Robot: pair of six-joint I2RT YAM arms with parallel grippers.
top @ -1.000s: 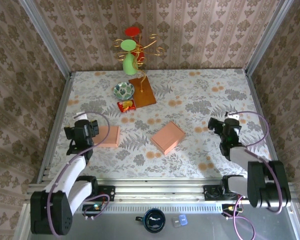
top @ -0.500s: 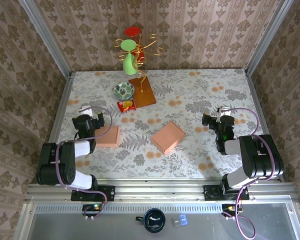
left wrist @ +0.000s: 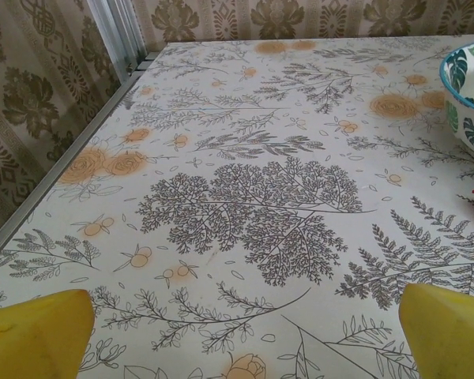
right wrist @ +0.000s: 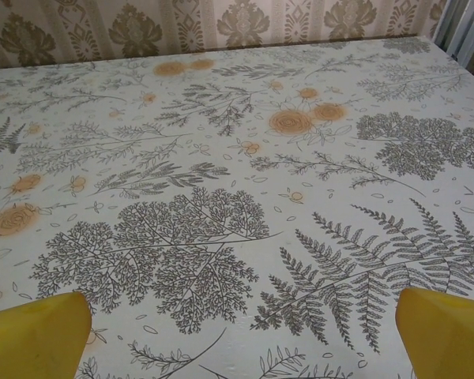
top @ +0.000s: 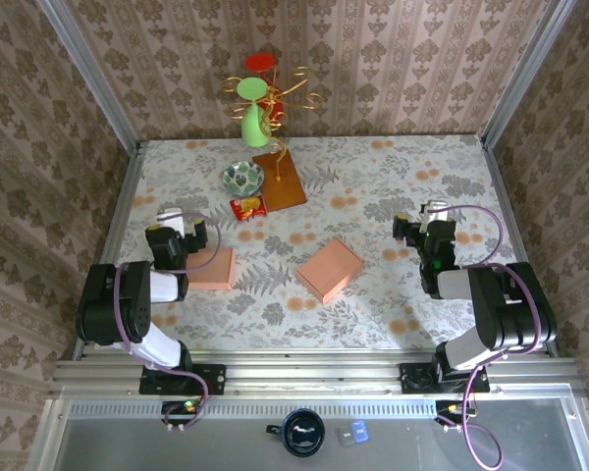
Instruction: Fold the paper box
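In the overhead view, a pink paper box [top: 329, 270] is seen lying on the floral table [top: 393, 186], slightly toward 6 o'clock from the table's middle and turned diagonally to its edges. A second pink carton [top: 214, 267] is laid flat at 9 o'clock from it, with a strip of cloth between the two.

The left gripper [top: 177, 224] is found at 10 o'clock from that carton, just beside its far corner; contact cannot be told. Its jaws are spread wide and nothing is held. In the left wrist view its yellow fingertips [left wrist: 33, 330] are set at the two lower corners, with bare tablecloth between them. A patterned bowl [left wrist: 468, 91] is cut off at 2 o'clock in that view.

The right gripper [top: 427, 224] is placed at 3 o'clock from the pink paper box, well apart from it. Its jaws are likewise spread wide and empty, and its yellow fingertips [right wrist: 36, 335] are seen at the lower corners of the right wrist view, over printed ferns.

At 11 o'clock from the paper box, a red snack packet [top: 248, 207] and a wooden board [top: 280, 180] are set near the bowl, with a green vase [top: 253, 123] beyond them at the far wall.
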